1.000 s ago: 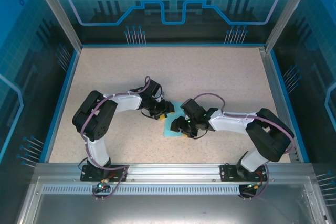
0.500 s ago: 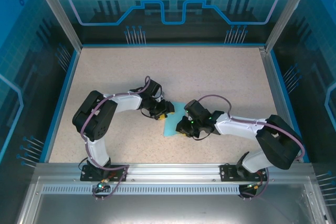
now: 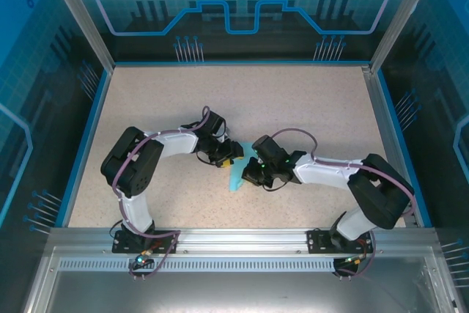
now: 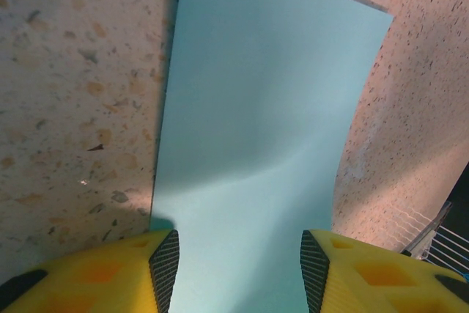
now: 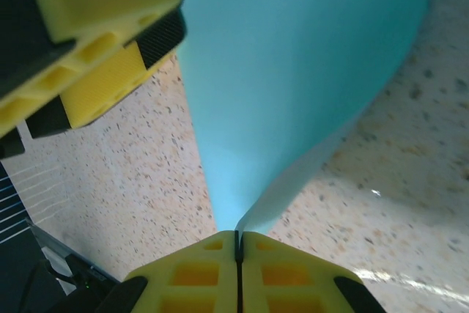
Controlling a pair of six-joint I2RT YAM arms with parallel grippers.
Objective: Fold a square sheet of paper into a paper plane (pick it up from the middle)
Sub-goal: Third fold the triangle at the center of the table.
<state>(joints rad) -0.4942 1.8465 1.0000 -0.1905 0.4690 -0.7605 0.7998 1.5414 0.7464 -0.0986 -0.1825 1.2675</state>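
- Right gripper (image 5: pixel 238 243), at the bottom of its wrist view, is pressed together on a raised edge of the paper (image 5: pixel 308 71); the sheet slopes up from the table into the closed yellow tips as a narrowing fold
- left gripper (image 4: pixel 238 269) stands spread, its fingers (image 4: pixel 165 262) either side of the sheet's near end; I cannot tell whether they press on the paper or hang just above it
- in the overhead view the paper sits near the middle of the table (image 3: pixel 293 108), between the two wrists, part flat and part lifted
- step in hand, as I judge it: carrying the pinched edge over to lay a fold; to do it well, swing the right wrist in a low arc toward the opposite edge, slowly enough that the thin sheet neither buckles nor slips from the tips
- the left fingers should pin the flat part so the sheet does not drag; line edge on edge before letting go, then press along the bend to set the crease
- risk: the pinch takes only a small bit of paper, so a sideways tug may free or tear it
- containers: the nearest thing to one is the blue-rimmed surround (image 3: pixel 234 63) around the table; it holds the two arms and the paper, which lies straight on the speckled top
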